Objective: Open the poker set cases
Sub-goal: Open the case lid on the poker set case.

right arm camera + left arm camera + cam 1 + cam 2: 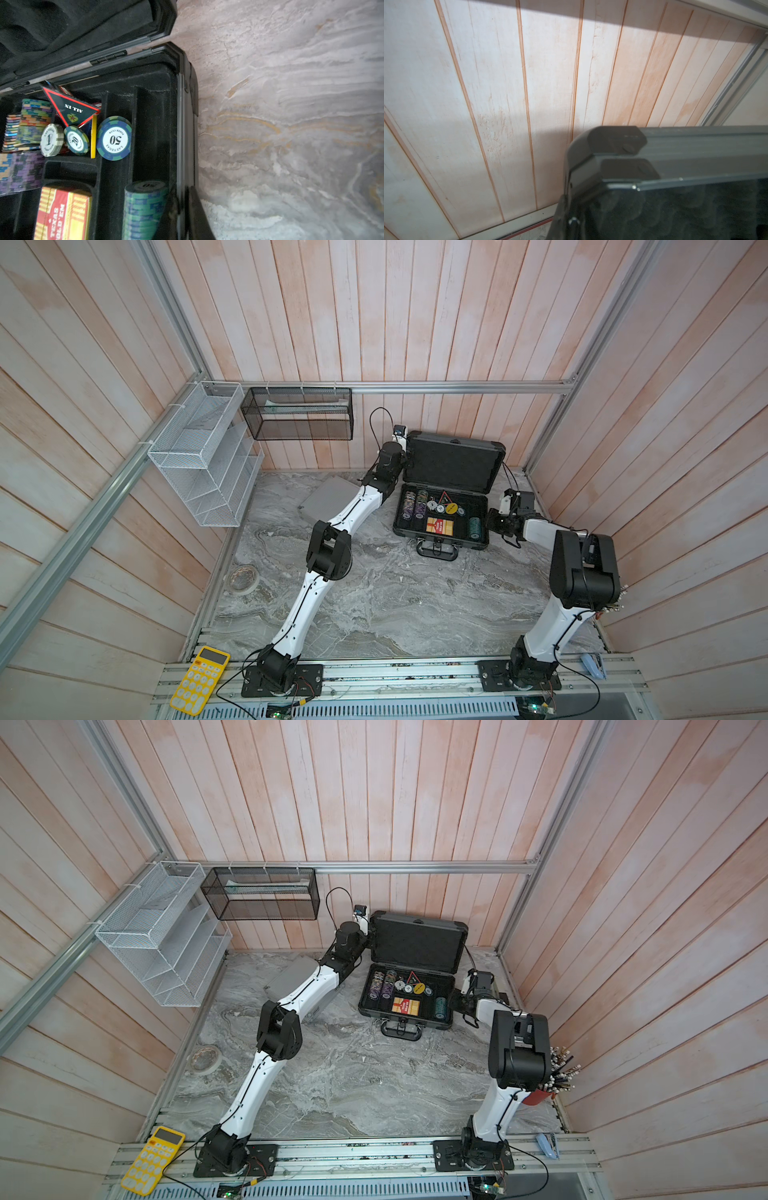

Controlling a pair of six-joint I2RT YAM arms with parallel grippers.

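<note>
dark grey case [459, 527] is open, at back-right of the marble table [374, 593]. lid [453, 466] stands roughly upright near the back wall, black foam facing fwd. handle [437, 549] is on the near side.

Inside the base:
- chip rows [415, 504] on the L
- card box [439, 526] at centre-front, marked TEXAS HOLD'EM
- ALL IN triangle [70, 108]
- loose 50 chip [113, 138]
- green/blue chip stack [143, 207] in the R slot

silver case [328, 497] is closed and flat on the table, just L of the dark one, partly hidden under the L arm.

left gripper [408, 451] is at the lid's upper-L corner, jaws closed. Its wrist view shows the lid corner, wall and a dark finger by the lid's edge, so can't tell if it pinches the lid edge or just touches it.

right gripper [492, 522] sits low, just beside the base's R wall. Jaws are closed, most likely on the rim of that wall.

Further out:
- black mesh basket [299, 414] and white wire rack [199, 464] hang on the frame at back-L
- tape roll [243, 578] sits at the table's L edge
- yellow calculator [199, 680] lies on the front rail
- red cup of pencils [557, 1081] is behind the R arm
</note>
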